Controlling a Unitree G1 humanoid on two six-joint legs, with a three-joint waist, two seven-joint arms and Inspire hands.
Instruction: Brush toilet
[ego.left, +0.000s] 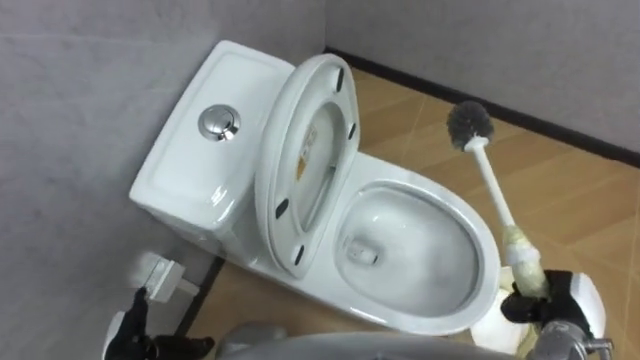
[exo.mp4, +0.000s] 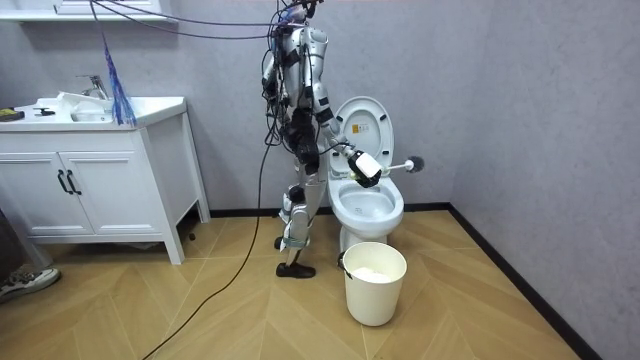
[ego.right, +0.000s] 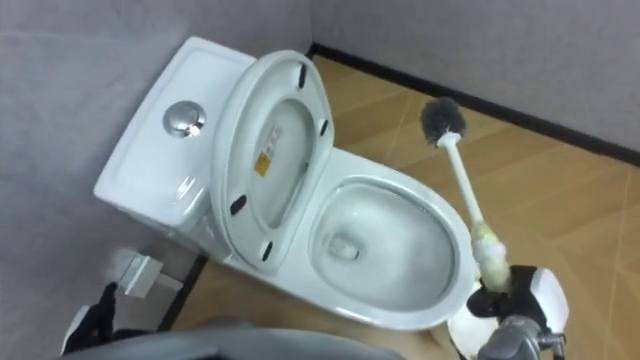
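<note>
Approach step: the right hand (ego.left: 528, 298), fingers curled round the handle, holds the toilet brush (ego.left: 493, 190) aloft beside the open toilet bowl (ego.left: 398, 187), head clear of the rim; the next move likely calls for lowering the bristles into the bowl, left hand (ego.left: 128, 325) idle low.

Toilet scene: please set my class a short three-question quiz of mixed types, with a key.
1. True or false: the brush head is inside the bowl.
2. Fill in: the brush is held in the robot's ____ hand.
3. The seat is: A raised, B down, C missing.
Key: 1 false; 2 right hand; 3 A.
</note>
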